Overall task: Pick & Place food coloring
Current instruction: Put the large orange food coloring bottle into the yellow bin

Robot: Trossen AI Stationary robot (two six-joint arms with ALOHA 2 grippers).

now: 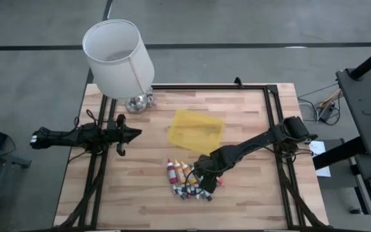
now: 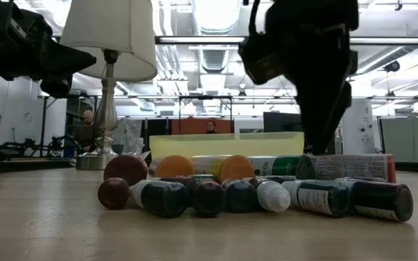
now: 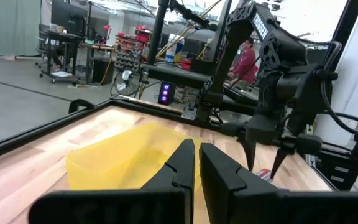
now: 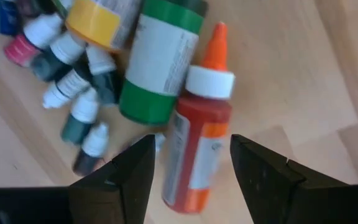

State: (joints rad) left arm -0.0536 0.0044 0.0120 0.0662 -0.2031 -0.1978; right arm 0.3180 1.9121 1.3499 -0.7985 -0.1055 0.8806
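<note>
The food coloring lies in a heap (image 1: 187, 179) on the wooden table's near middle. In the right wrist view it shows a red-orange bottle (image 4: 197, 137), a green one (image 4: 160, 59), a yellow one (image 4: 98, 18) and several tiny vials (image 4: 73, 93), all on their sides. My right gripper (image 4: 191, 168) points steeply down over the heap's right side (image 1: 206, 177). It is open, with one finger on either side of the red-orange bottle and not touching it. My left gripper (image 1: 134, 133) waits level and shut at the table's left.
A yellow tray (image 1: 196, 130) lies just beyond the heap, toward the far edge. A table lamp with a white shade (image 1: 118, 58) stands at the far left corner. A black frame (image 1: 272, 116) runs around the tabletop. Bare wood lies in front of the heap.
</note>
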